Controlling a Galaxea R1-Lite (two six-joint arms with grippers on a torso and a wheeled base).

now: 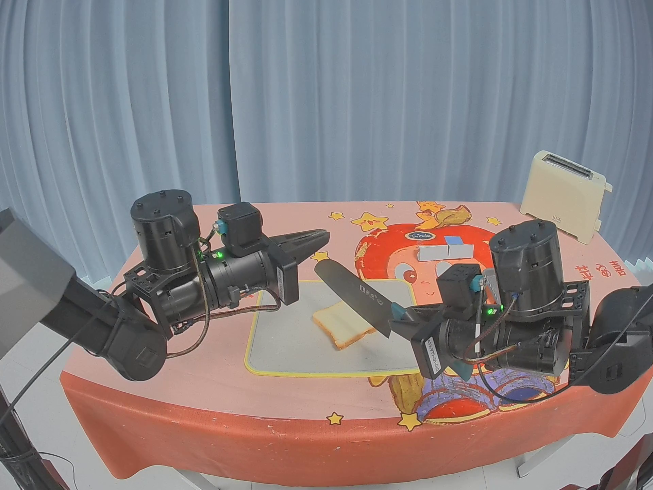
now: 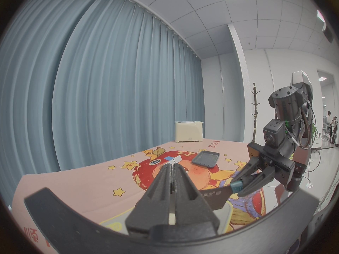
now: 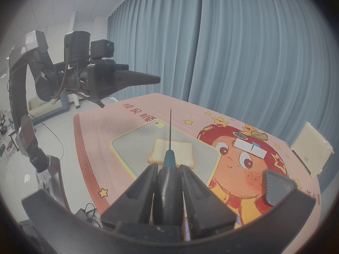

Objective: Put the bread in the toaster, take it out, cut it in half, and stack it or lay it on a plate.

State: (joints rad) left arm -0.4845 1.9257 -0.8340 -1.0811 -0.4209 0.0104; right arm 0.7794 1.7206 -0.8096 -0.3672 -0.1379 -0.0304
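Seen from the head view, the right gripper [image 1: 406,316] is clamped on the teal handle of the knife [image 1: 357,295]. The dark blade runs toward 10 o'clock over the slice of bread [image 1: 340,328], which lies flat on the cutting board [image 1: 286,343] at roughly 9 o'clock from that gripper; I can't quite tell whether the edge touches the bread or sits just above it. The left gripper [image 1: 321,238] hangs at about 12 o'clock from the bread, fingers pressed together on nothing, and the toaster [image 1: 563,195] stands well apart at the table's 2 o'clock corner.
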